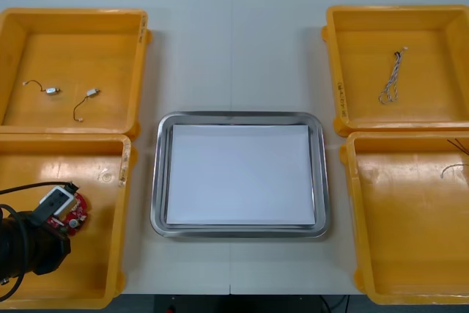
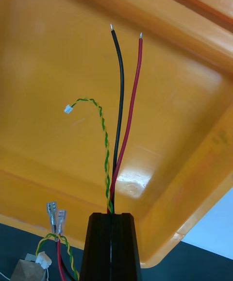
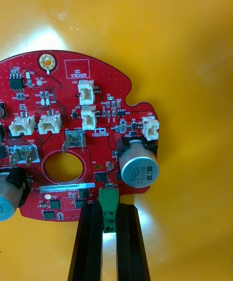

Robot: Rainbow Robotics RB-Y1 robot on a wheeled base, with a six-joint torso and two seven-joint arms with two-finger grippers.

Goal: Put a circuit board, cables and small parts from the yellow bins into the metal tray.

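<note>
Front view puts the left gripper (image 1: 62, 218) low in the near-left yellow bin (image 1: 123, 181), close to that bin's outer side, with its black fingers pinching the round red circuit board (image 1: 78, 214). Bare bin floor lies between the board and the wall facing the metal tray (image 1: 163, 174). That wall is the one edge standing between them. The tray, white inside, sits mid-table with open table (image 1: 234, 49) on every side.

Seen from the left wrist, the fingers (image 3: 128, 242) are clamped on a green connector (image 3: 108, 194) at the board's rim. Whether the board is clear of the floor I cannot tell.

From the right wrist, the right gripper (image 2: 110, 215) is pressed together on a cable bundle (image 2: 119, 116) of black, red and a green-and-yellow twist. It hangs over the floor of one of the yellow bins (image 2: 58, 57), with a corner rim close by.

Round about, the far-left bin (image 1: 139, 71) holds two small metal parts (image 1: 51, 90) on wires. The far-right bin (image 1: 333, 71) holds a blue and white cable (image 1: 390, 82). The near-right bin (image 1: 350, 203) has the right gripper's cable (image 1: 453, 171) bundle over its outer side.
</note>
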